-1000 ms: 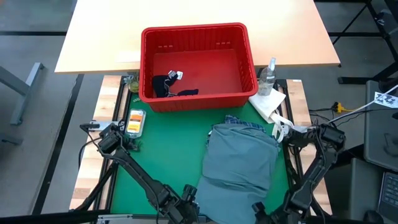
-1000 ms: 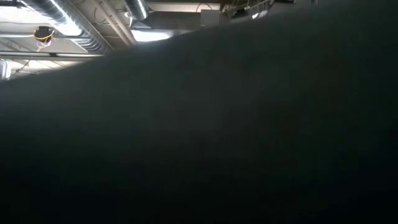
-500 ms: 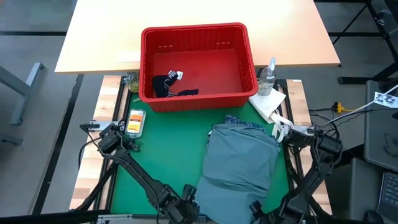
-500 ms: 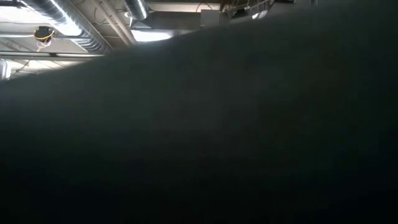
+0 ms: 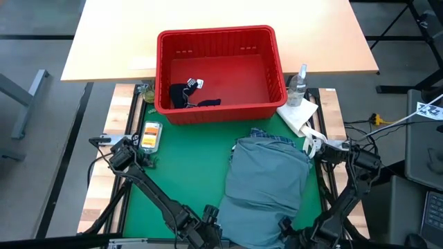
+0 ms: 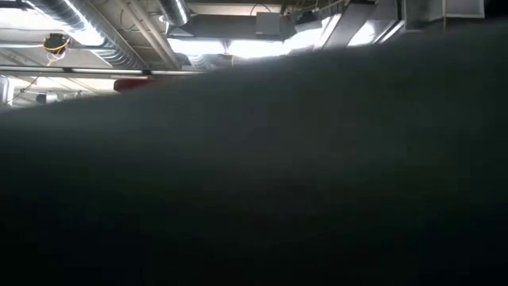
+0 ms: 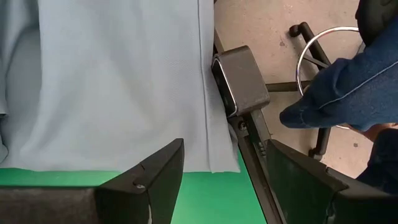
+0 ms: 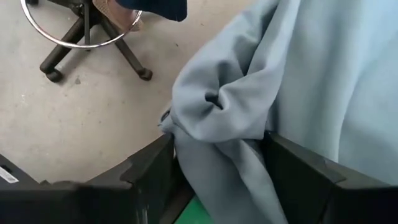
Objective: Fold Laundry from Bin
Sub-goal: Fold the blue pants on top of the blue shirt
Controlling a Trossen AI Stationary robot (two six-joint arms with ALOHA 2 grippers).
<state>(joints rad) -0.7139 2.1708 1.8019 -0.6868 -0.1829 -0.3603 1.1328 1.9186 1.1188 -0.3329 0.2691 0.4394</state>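
Right arm creeps inward; both grippers (image 7: 211,180) (image 8: 217,180) gape. Grab the bunched grey-blue garment (image 5: 266,183) hem evenly before folding.

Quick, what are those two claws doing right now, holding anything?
Left gripper: open, holding nothing, at the edge of the large grey-blue garment.
Right gripper: open, with a bunched fold of that garment between its fingers, not clamped.

Right arm shift, near table edge
My right arm (image 5: 344,200) sits slightly lower over the grey-blue garment (image 5: 266,187); the low view shows more ceiling.
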